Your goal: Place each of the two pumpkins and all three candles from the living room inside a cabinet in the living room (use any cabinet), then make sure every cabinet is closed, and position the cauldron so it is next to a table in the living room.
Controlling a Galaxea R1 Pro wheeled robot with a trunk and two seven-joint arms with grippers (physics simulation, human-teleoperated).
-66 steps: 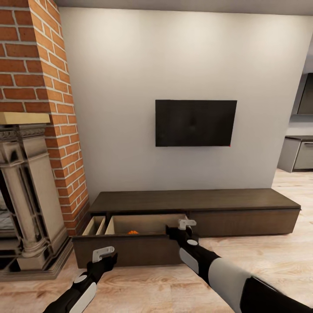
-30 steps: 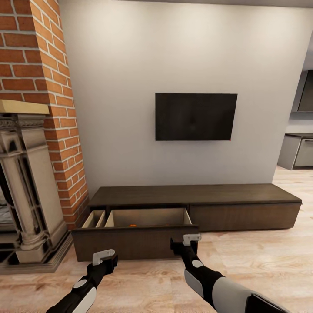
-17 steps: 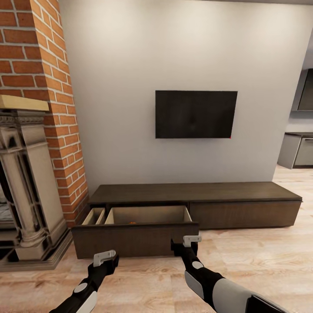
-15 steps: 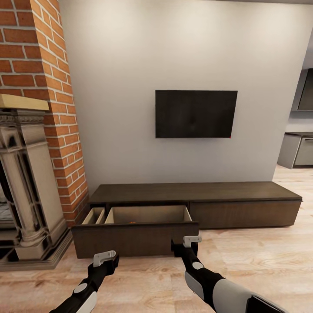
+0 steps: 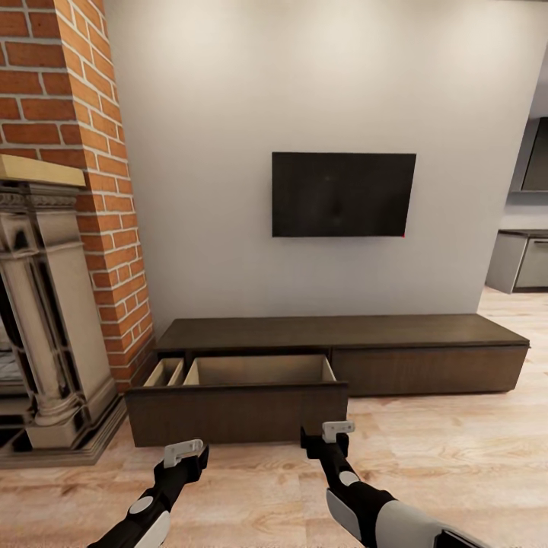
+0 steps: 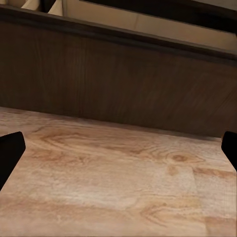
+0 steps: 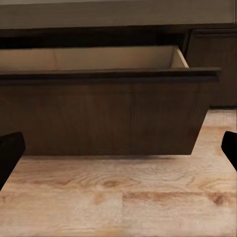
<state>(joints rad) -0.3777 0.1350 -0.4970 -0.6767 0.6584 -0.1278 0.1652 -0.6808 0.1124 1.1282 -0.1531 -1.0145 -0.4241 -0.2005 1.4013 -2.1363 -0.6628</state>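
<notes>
The cabinet (image 5: 342, 335) runs long and low along the pale wall, under a dark screen (image 5: 343, 194) mounted above it; its left drawer (image 5: 237, 411) stands pulled out over the wooden floor (image 5: 457, 449), the pale beige inside showing behind the dark front, and nothing can be made out inside it from the head view; the right-hand drawer front sits flush with the cabinet. A brick column (image 5: 76, 152) and a carved stone fireplace (image 5: 46, 335) stand just to the left of the cabinet; grey kitchen units (image 5: 521, 262) show far off at the right edge.

The left gripper (image 5: 183, 455) hangs above the floor near the left part of the drawer front, apart from it; in the left wrist view its dark fingertips (image 6: 10, 153) sit at opposite edges with bare floor between them, so the jaws are spread wide and hold nothing. The right gripper (image 5: 329, 435) sits near the right end of the drawer front, not touching it; in the right wrist view its fingertips (image 7: 10, 153) are likewise far apart, jaws released and empty, facing the drawer's front panel (image 7: 108, 116).
</notes>
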